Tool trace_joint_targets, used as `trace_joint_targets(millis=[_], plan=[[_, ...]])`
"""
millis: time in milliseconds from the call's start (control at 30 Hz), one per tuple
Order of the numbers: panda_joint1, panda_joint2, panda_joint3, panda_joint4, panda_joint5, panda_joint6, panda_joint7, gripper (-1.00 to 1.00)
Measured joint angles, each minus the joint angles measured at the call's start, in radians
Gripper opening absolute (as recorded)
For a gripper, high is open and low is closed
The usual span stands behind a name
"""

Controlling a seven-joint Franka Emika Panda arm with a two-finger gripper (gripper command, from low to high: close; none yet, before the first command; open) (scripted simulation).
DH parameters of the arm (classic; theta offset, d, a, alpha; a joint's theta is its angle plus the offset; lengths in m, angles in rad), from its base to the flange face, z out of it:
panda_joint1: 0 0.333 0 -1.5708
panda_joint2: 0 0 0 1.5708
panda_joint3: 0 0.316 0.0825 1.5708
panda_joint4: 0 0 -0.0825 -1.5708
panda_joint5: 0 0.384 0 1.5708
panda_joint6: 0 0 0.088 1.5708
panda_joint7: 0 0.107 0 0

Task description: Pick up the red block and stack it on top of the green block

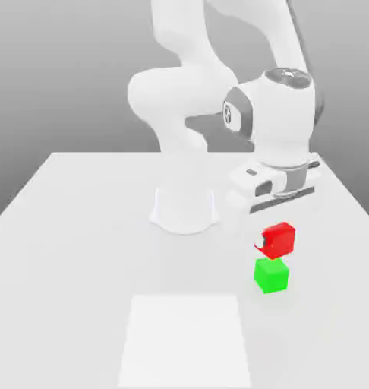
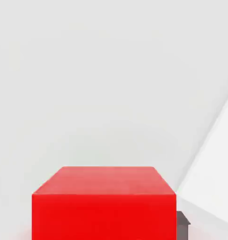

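table [image 1: 81,228]: 1, flat matte white, pale square patch lower centre | gripper [image 1: 272,228]: 1, right of centre, clenched on red block | red block [image 1: 279,239]: 1, smooth matte cube, raised directly above green block [image 1: 272,275]: 1, matching cube, lower right on table

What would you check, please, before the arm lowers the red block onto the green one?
1. Red block held by the gripper: ok, it hangs above the table, and the hand view shows it close up against the camera.
2. Grip shut on the block: ok.
3. Red block lined up over the green block: cannot tell; in the exterior view it sits just above and slightly to that view's right.
4. Red block level: not ok, it looks a little tilted in the exterior view.
5. Green block upright with its top free: ok.
6. Gap between the two blocks: cannot tell from this angle.
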Motion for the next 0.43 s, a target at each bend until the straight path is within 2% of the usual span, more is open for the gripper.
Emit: trace_joint_targets(millis=[300, 333, 433], plan=[[-0.033, 0.254, 0.038, -0.010, -0.103, 0.262, 0.052, -1.00], [-0.038, 0.280, 0.036, -0.009, -0.119, 0.287, 0.063, 1.00], [-0.038, 0.280, 0.036, -0.009, -0.119, 0.287, 0.063, 1.00]])
